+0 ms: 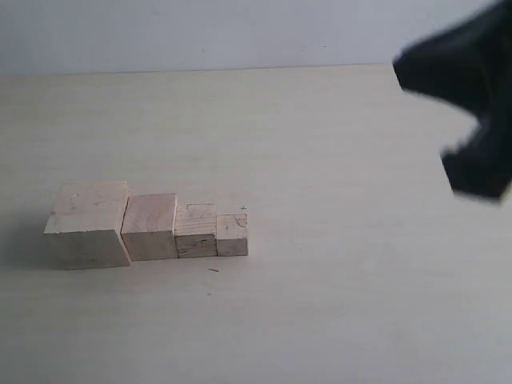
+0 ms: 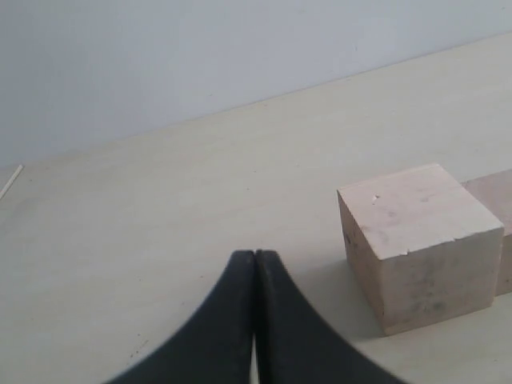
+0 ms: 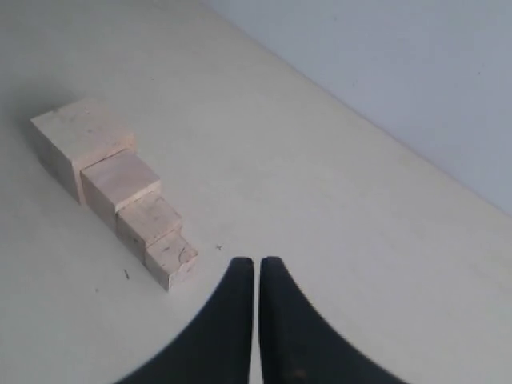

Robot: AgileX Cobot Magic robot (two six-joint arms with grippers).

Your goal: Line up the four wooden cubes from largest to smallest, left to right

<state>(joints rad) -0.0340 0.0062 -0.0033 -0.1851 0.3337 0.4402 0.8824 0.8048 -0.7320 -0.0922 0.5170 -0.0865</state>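
Four pale wooden cubes stand touching in a row on the table, shrinking from left to right: the largest, the second, the third and the smallest. The right wrist view shows the same row, largest to smallest. The left wrist view shows the largest cube and an edge of the second cube. My left gripper is shut and empty, a short way from the largest cube. My right gripper is shut and empty, raised off to the right of the smallest cube; its dark, blurred body shows at the exterior view's right edge.
The cubes rest on a pale beige tabletop with a light wall behind its far edge. A tiny dark speck lies just in front of the row.
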